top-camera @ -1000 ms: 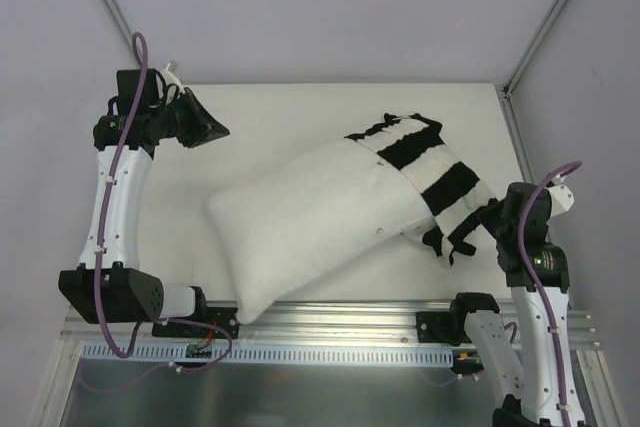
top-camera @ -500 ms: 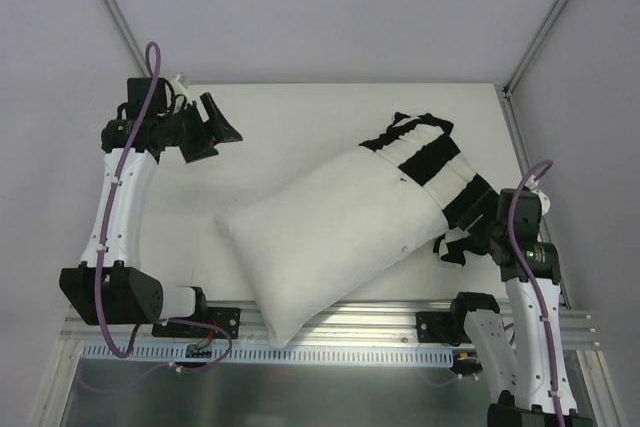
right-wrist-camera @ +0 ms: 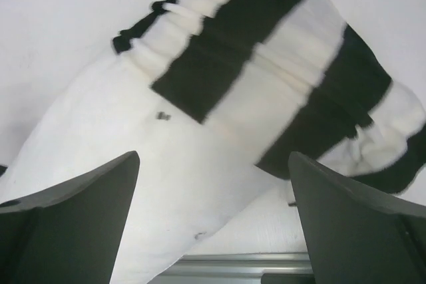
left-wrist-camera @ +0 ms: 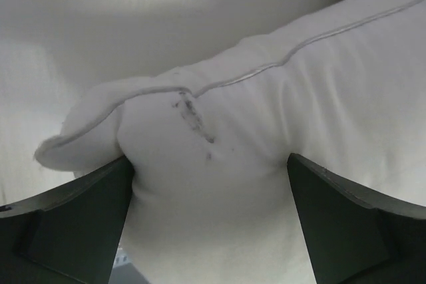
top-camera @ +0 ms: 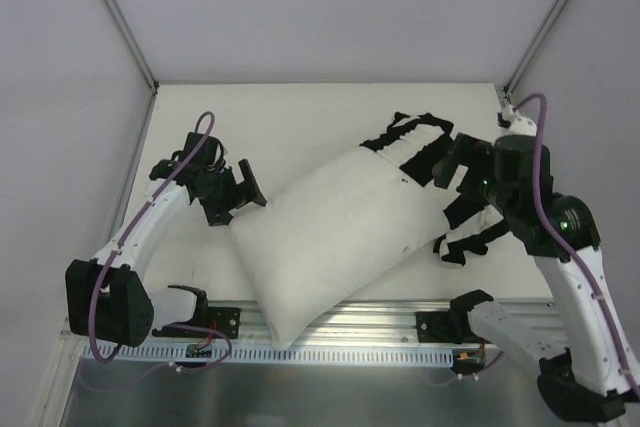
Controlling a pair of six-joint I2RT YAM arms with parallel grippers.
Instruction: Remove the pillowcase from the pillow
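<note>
Plump white fabric pillow (top-camera: pixel 335 237) lies diagonally from the table's (top-camera: pixel 300 117) near edge toward its far-right corner. The black-and-white striped knit pillowcase (top-camera: pixel 412 142) is bunched on the pillow's far end. Left gripper (left-wrist-camera: pixel 210 224), wide open, straddles the pillow's left corner. Right gripper (right-wrist-camera: pixel 213 224), wide open and empty, hangs above the pillowcase.

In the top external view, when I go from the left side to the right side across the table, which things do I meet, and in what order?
left end effector → pillow → pillowcase
</note>
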